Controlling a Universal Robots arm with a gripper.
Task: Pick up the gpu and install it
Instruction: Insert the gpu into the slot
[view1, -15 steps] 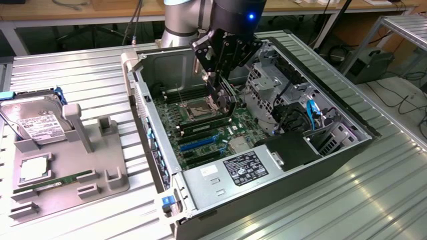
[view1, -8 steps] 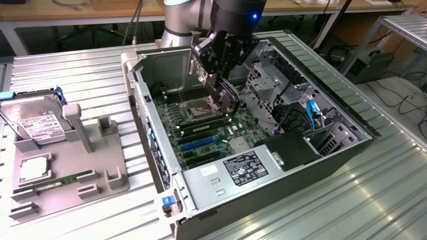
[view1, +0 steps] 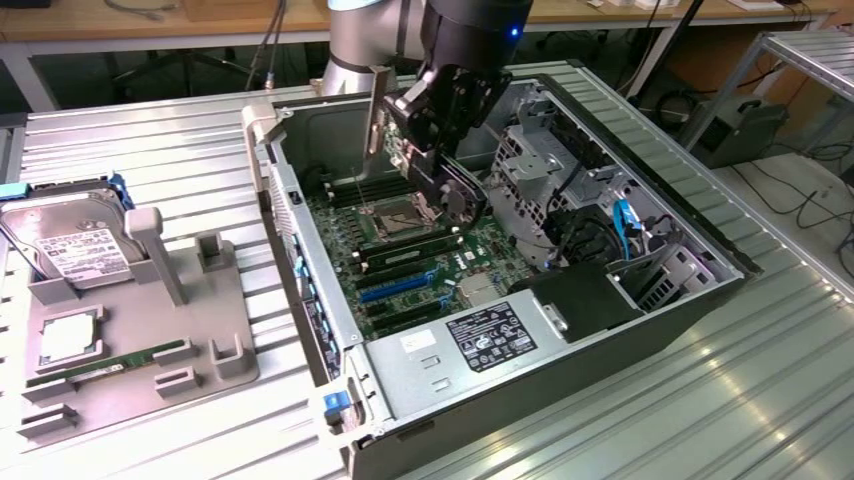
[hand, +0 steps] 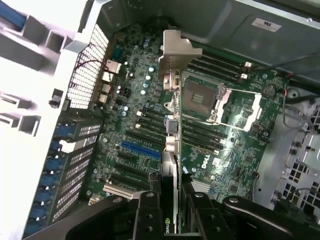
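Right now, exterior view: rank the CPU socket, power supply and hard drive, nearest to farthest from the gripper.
1. CPU socket, on the motherboard under the gripper holding the gpu.
2. Power supply, at the case's near end.
3. Hard drive, on the grey tray at the exterior view's left.
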